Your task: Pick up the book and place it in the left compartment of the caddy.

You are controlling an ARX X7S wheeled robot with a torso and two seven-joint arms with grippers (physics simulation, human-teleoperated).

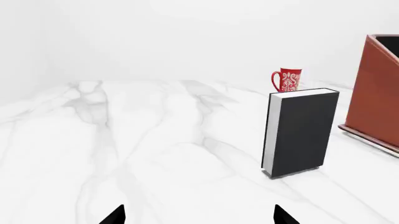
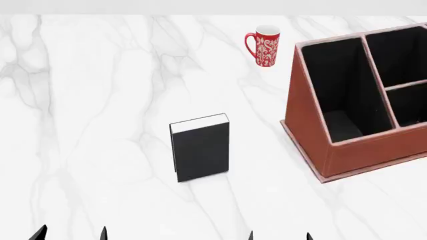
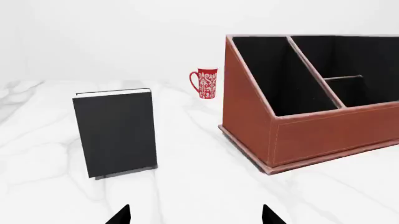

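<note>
The black book (image 2: 200, 147) with white page edges stands upright on the white marble table (image 2: 100, 100), near the middle. It also shows in the left wrist view (image 1: 300, 132) and the right wrist view (image 3: 116, 131). The reddish-brown caddy (image 2: 313, 132) stands to the book's right, also in the right wrist view (image 3: 299, 135); its left compartment (image 2: 340, 92) is a long black-lined slot, empty. My left gripper (image 2: 72, 234) and right gripper (image 2: 279, 236) are open and empty at the near table edge, well short of the book. Only the fingertips show in the left wrist view (image 1: 118, 215) and the right wrist view (image 3: 268, 215).
A red patterned mug (image 2: 263, 45) stands at the far side of the table, behind the book and left of the caddy. It also shows in the left wrist view (image 1: 288, 79) and right wrist view (image 3: 206, 83). The caddy's two smaller sections (image 2: 400, 55) are empty.
</note>
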